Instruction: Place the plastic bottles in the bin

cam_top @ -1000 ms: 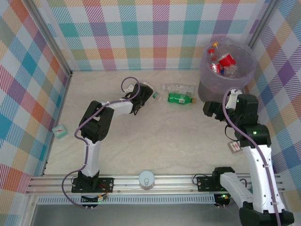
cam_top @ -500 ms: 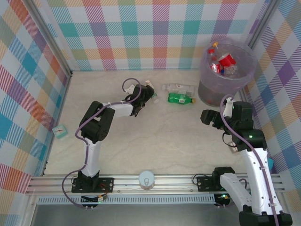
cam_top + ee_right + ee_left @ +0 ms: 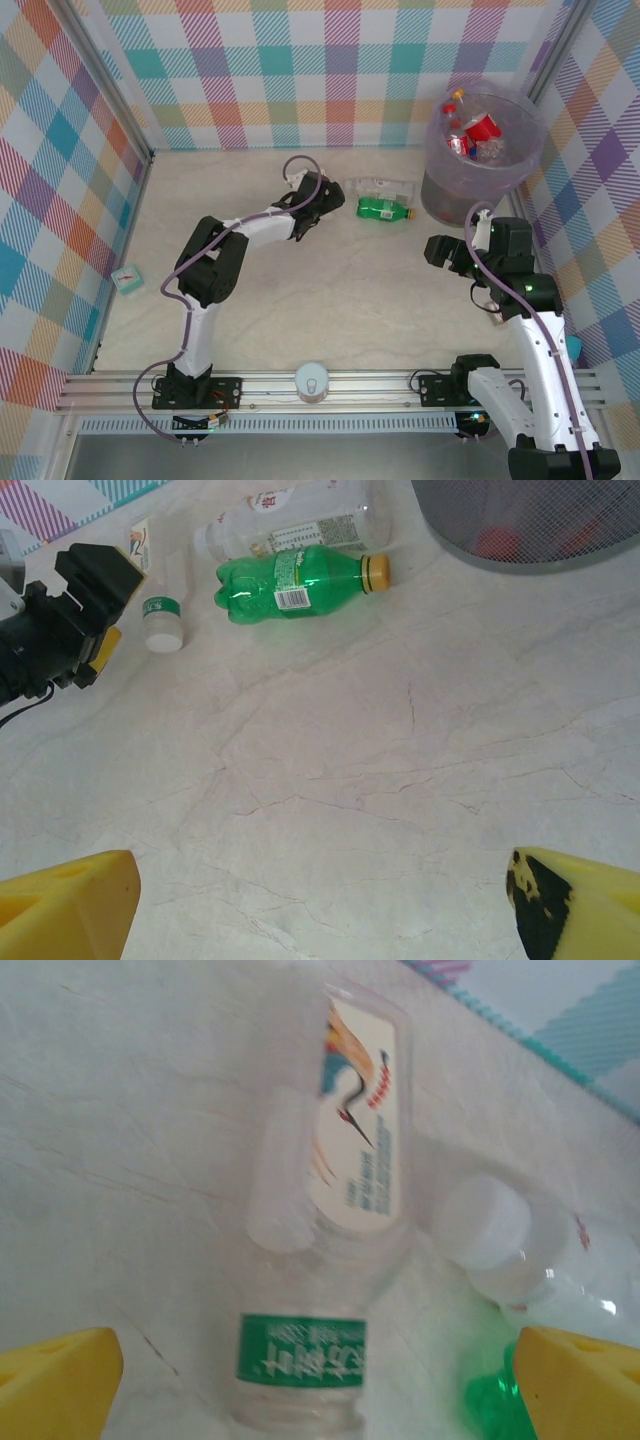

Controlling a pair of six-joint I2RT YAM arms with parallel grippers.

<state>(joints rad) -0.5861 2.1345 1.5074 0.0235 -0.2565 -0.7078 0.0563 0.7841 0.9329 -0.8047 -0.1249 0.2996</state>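
1. We count three plastic bottles outside the bin: one small clear green-banded bottle [image 3: 345, 1160], one green yellow-capped bottle [image 3: 295, 580] and one clear white-capped bottle [image 3: 300, 525].
2. Left gripper [image 3: 318, 1385]: spread, empty, small bottle between its fingertips.
3. Right gripper [image 3: 320, 900]: spread, empty; one round translucent grey bin [image 3: 445, 195] ahead, its contents uncountable.

The bin [image 3: 440, 195] stands in the far right corner of the table [image 3: 300, 290] with several bottles [image 3: 475, 135] inside it. Just left of it two more lie side by side, the farther bottle [image 3: 380, 186] right behind the nearer bottle [image 3: 384, 209], and the leftmost bottle [image 3: 330, 1260] lies beside them, straight in front of the left gripper [image 3: 318, 200]. The right gripper [image 3: 440, 250] hangs on the bin's near side, and a cube [image 3: 128, 279] sits at the table's left edge.
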